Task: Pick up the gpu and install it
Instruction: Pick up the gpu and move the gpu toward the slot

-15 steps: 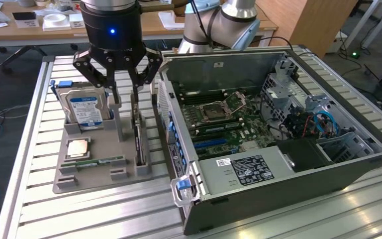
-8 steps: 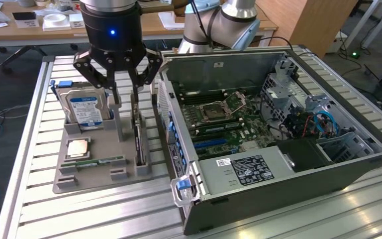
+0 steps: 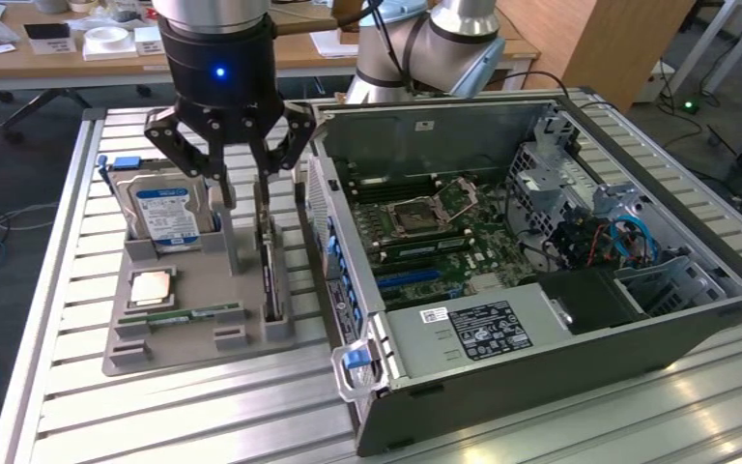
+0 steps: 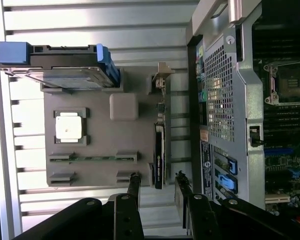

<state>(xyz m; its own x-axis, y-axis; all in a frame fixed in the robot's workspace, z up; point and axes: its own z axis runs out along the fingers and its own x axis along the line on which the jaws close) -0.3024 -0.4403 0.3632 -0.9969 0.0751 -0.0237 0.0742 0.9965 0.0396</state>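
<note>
The gripper [image 3: 244, 191] hovered, jaws released, astride the graphics card [image 3: 271, 275], which stood on edge in a gray holder [image 3: 178, 340] on the counter [image 3: 152, 416], at the exterior view's left of the open computer [image 3: 539, 324], apparently presented that way for pinching.

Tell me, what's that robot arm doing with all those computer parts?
A robot arm is lined up on the gpu, the thin card standing on its edge in the grey tray. Its claw is open and hangs right over the card, one finger on each side, but it has not grabbed it. The card is not yet in the open computer case beside the tray. A hard drive stands in the tray too.
</note>
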